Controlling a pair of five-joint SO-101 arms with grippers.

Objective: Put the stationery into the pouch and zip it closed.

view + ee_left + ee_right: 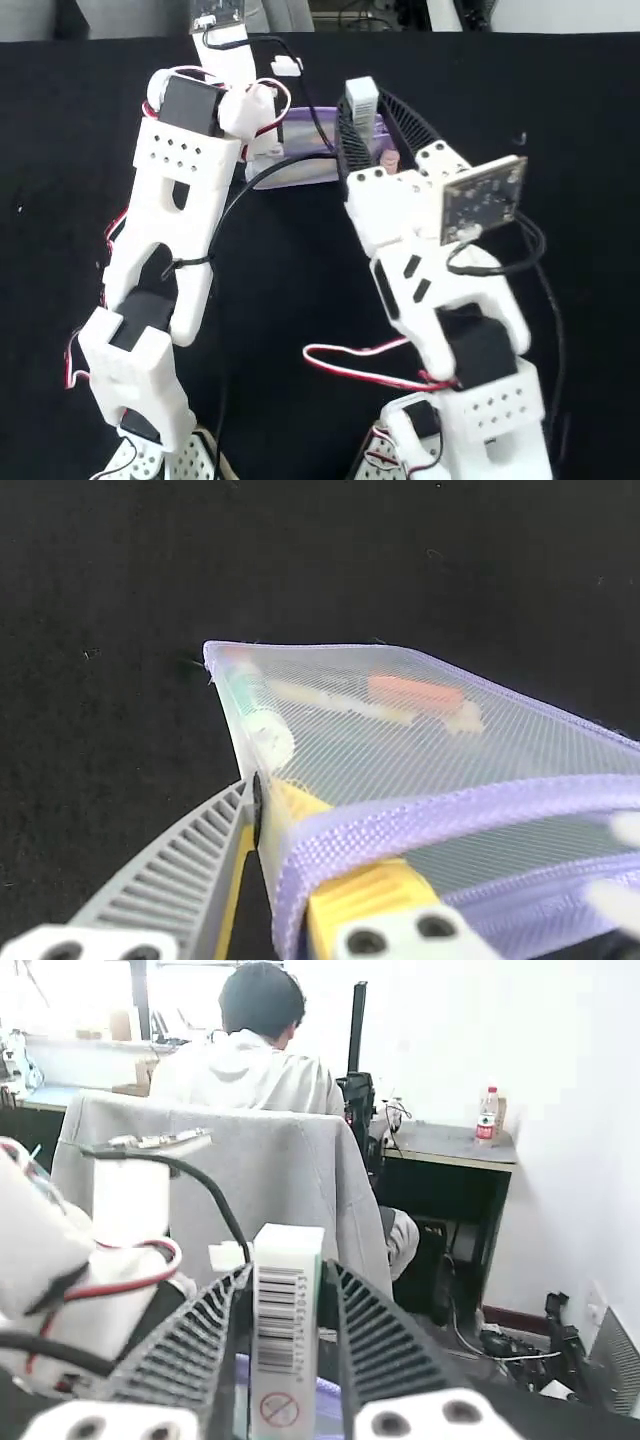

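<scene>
The left end effector (262,815) sits low on the bench (560,120), clamped on the pouch (400,740) corner. The right end effector (288,1275), raised over it, pinches a box (285,1360) upright.

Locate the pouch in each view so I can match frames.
High view: pouch at the table's far middle.
Left wrist view: pouch mesh side close up, corner clamped in the left tool.
Right wrist view: pouch, purple sliver beside the barcoded box in the right tool.
Shared landmark: its purple zipper band.
</scene>
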